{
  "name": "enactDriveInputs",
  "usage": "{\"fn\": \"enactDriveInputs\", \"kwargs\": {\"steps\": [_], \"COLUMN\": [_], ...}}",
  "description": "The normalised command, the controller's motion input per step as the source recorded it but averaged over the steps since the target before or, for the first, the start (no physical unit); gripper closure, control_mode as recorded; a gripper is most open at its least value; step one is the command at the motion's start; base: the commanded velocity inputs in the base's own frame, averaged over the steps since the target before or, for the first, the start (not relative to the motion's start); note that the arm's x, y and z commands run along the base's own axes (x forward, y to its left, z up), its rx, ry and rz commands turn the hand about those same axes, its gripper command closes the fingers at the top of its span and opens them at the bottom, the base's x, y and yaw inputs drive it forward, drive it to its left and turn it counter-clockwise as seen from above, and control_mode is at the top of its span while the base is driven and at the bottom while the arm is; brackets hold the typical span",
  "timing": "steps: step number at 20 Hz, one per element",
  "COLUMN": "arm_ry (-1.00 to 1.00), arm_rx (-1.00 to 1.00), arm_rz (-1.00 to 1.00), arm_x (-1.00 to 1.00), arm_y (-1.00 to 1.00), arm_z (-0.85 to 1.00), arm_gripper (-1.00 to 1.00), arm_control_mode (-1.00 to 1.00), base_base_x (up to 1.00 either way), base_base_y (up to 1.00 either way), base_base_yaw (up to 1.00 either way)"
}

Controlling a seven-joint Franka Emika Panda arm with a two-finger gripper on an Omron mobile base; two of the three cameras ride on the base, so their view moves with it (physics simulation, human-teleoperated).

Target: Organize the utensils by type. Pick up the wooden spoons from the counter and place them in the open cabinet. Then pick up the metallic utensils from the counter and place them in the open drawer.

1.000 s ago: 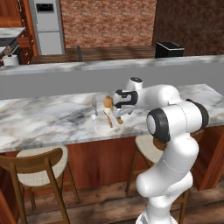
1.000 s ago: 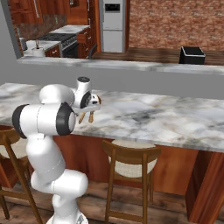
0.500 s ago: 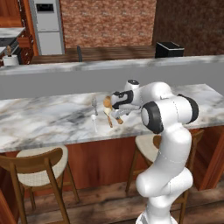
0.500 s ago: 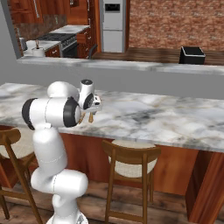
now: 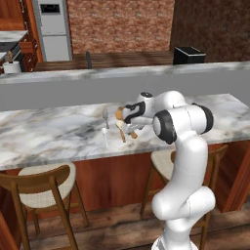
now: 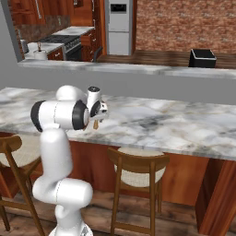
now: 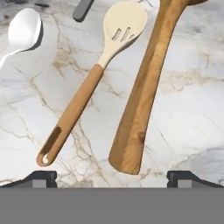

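Poised low over the white grey-veined marble bench [image 5: 58, 134], end effector [image 7: 112, 177] spread wide, gripping nothing, both dark tips apart at the bottom of the hand view. Directly beneath, side by side and not touching: large orange-brown wooden spoon [image 7: 146, 83] and slimmer wooden spoon with pale slotted bowl and tan handle [image 7: 89, 78]. Just beyond, at the left in the hand view, pale silver spoon bowl [image 7: 24, 30] and dark grey utensil end [image 7: 82, 9]. Wooden stool [image 5: 41, 188] below the bench's near edge.
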Motion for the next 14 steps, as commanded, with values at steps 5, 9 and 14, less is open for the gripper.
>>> {"fn": "enactDriveInputs", "kwargs": {"steps": [5,9,14], "arm_ry": [0.00,0.00,0.00], "arm_rx": [0.00,0.00,0.00], "arm_rz": [0.00,0.00,0.00], "arm_x": [0.25,0.25,0.26], "arm_y": [0.00,0.00,0.00], "arm_z": [-0.25,-0.25,-0.23], "arm_gripper": [-1.00,-1.00,-1.00], "arm_control_mode": [-1.00,-1.00,-1.00], "base_base_x": [0.00,0.00,0.00], "base_base_y": [0.00,0.00,0.00], "base_base_yaw": [0.00,0.00,0.00]}}
